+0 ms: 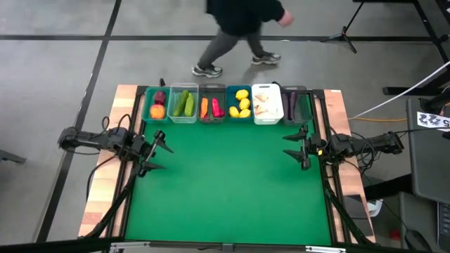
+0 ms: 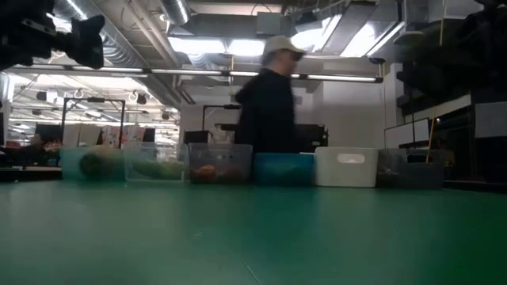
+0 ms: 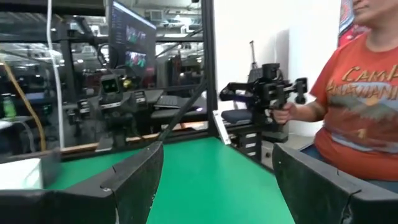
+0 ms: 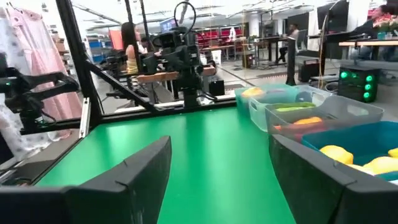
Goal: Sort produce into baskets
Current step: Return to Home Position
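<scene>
Six baskets (image 1: 228, 104) stand in a row at the far edge of the green table. The teal one holds a beet and an orange fruit (image 1: 157, 109), the clear one cucumbers (image 1: 184, 104), the grey one a carrot and red pepper (image 1: 211, 108), the blue one lemons (image 1: 242, 103), the white one garlic (image 1: 266, 105), the dark one an eggplant (image 1: 291, 105). My left gripper (image 1: 160, 150) is open and empty above the table's left side. My right gripper (image 1: 297, 147) is open and empty above the right side.
A person (image 1: 239, 28) walks past behind the table's far edge and shows in the low view (image 2: 268, 103). A seated person in an orange shirt (image 3: 354, 93) is at the table's near edge. Open green mat (image 1: 228, 183) lies between the arms.
</scene>
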Controlling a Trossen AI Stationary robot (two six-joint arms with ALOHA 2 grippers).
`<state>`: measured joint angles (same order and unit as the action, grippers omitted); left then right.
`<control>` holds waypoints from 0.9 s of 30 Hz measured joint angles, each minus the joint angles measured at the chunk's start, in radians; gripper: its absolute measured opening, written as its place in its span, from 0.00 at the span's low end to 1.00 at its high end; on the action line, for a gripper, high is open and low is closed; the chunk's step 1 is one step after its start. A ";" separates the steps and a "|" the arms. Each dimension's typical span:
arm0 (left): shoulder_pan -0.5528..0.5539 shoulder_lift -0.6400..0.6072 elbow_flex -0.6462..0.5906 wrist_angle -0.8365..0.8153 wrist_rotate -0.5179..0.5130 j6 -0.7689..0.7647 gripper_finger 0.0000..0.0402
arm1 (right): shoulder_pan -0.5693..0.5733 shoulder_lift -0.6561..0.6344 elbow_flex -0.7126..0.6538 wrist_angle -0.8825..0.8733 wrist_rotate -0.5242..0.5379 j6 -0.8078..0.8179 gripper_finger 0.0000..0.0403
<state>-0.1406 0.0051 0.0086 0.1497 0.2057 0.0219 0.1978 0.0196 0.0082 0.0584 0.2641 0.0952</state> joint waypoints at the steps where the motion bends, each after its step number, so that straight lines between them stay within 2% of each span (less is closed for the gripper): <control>1: 0.026 0.000 0.000 -0.005 0.018 0.005 0.74 | -0.015 0.000 0.000 -0.003 -0.018 0.001 0.67; 6: 0.137 0.000 0.000 -0.034 0.126 -0.036 0.74 | -0.085 0.000 -0.001 -0.033 -0.267 0.004 0.67; 9: 0.175 0.000 0.000 -0.029 0.207 -0.049 0.74 | -0.117 0.007 -0.001 -0.041 -0.260 0.031 0.67; 11: 0.186 0.000 0.000 -0.027 0.224 -0.044 0.74 | -0.138 0.017 -0.001 -0.041 -0.257 0.036 0.67; 16: 0.191 0.000 0.000 -0.077 0.176 0.008 0.74 | -0.161 0.018 -0.001 -0.042 -0.257 0.067 0.67; 23: 0.189 0.005 0.000 -0.087 0.170 -0.119 0.74 | -0.159 0.018 -0.001 -0.043 -0.258 0.081 0.67; 27: 0.189 0.005 0.000 -0.087 0.170 -0.124 0.74 | -0.159 0.018 -0.001 -0.043 -0.257 0.081 0.67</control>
<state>0.0486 0.0097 0.0086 0.0624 0.3759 -0.1024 0.0387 0.0372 0.0071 0.0154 0.0067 0.1766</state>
